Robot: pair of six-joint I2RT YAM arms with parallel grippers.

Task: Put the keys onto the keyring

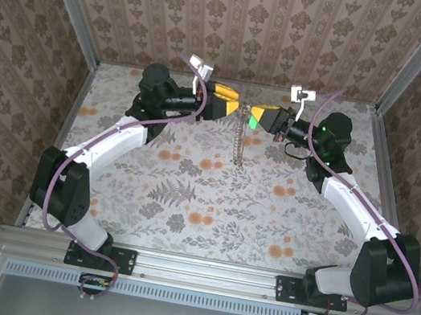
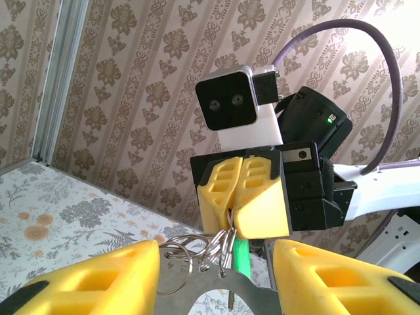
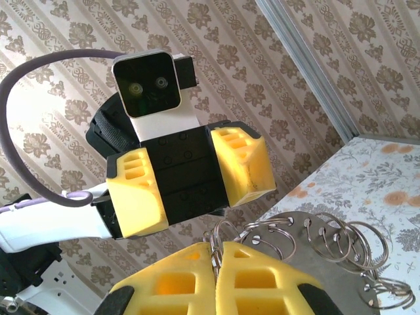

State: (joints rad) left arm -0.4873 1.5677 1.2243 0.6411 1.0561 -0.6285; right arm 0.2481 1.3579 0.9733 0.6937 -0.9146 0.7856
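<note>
Nearest you, both arm bases sit at the table (image 1: 147, 195) front edge, and the arms reach out and inward to meet over the far-centre of the floral top.

L gripper (image 2: 216, 262): yellow fingers (image 2: 98, 279) stand wide apart. A flat grey metal piece (image 2: 203, 293) lies in the gap betw. them. Can't tell if it touches either pad.

Just past that piece hangs the keyring (image 3: 328, 243), a bunch of thin silvery wire rings, overlapping and tilted, held up in the air betw. the two grippers, off the table.

The key (image 2: 241, 257) is right w/ the bunch. Its green head shows as a narrow strip directly under the opposite fingers, and the blade is too small to make out.

R gripper (image 3: 215, 266): faces the L one head-on, jaws pressed together and clamped on a ring of the keyring, w/ wire coming out at the seam.

From overhead, the flat grey metal piece shows edge-on with the wire rings, held up off the tabletop.

Farthest back is the patterned wall (image 1: 243, 16).
</note>
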